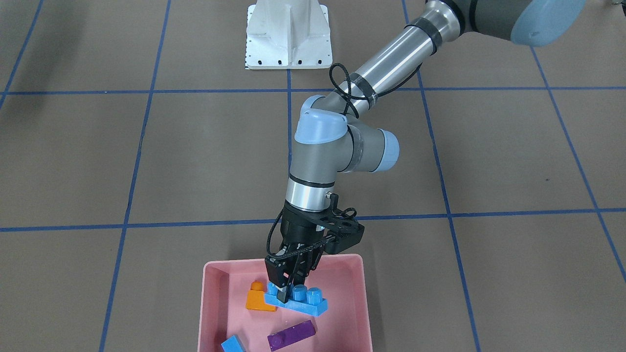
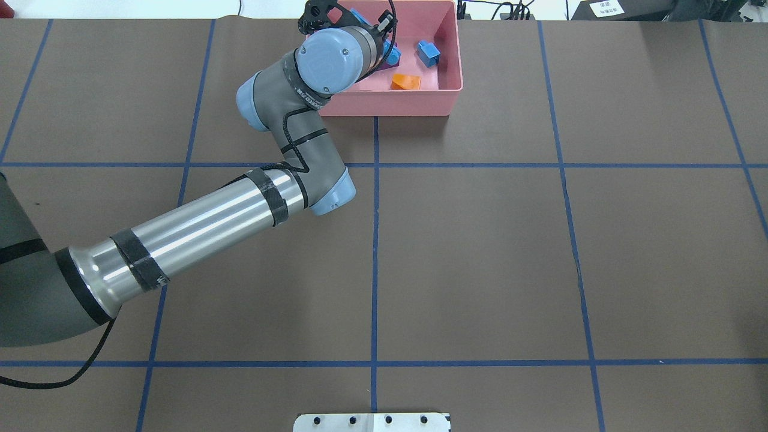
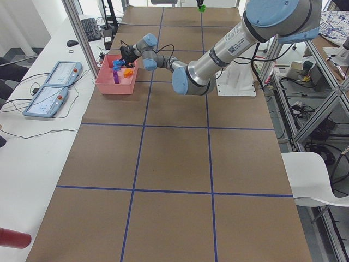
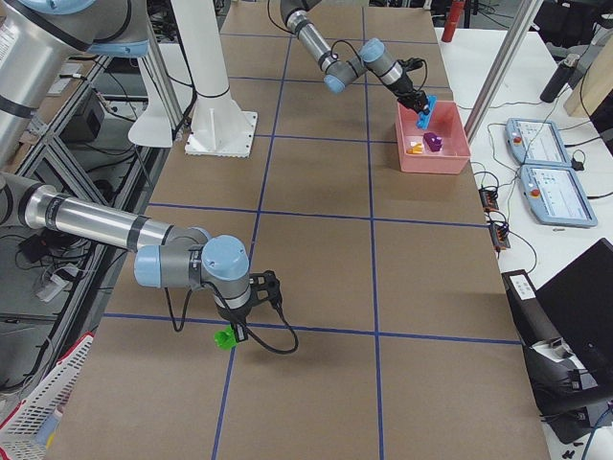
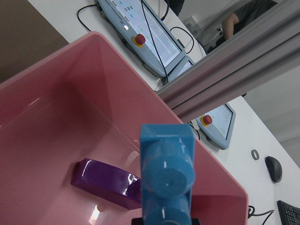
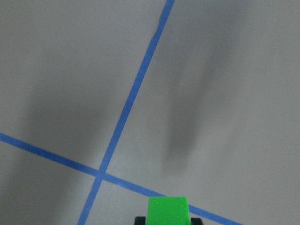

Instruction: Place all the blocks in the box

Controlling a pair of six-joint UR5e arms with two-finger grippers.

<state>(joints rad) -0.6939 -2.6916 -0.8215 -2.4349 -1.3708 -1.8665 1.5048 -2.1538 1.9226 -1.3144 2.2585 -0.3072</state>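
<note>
Now: your left gripper (image 1: 286, 289) pinches the long blue four-stud plastic brick (image 1: 308, 300) by one end, low over the shallow pink plastic tray (image 1: 215, 298). Front view: orange sloped brick (image 1: 255, 299) just beside at its 9 o'clock, purple elongated brick (image 1: 292, 335) at 6. Lower it level and release clear of the orange. Right gripper (image 6: 168, 219) clamps the green brick (image 6: 168, 207), well away from the tray.

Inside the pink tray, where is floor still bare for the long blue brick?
In the front-facing view, the pink tray is bare along its right wall, beside the long blue brick held by the left gripper, and left of the orange brick. Crowded around the purple brick and small blue cube.
</note>
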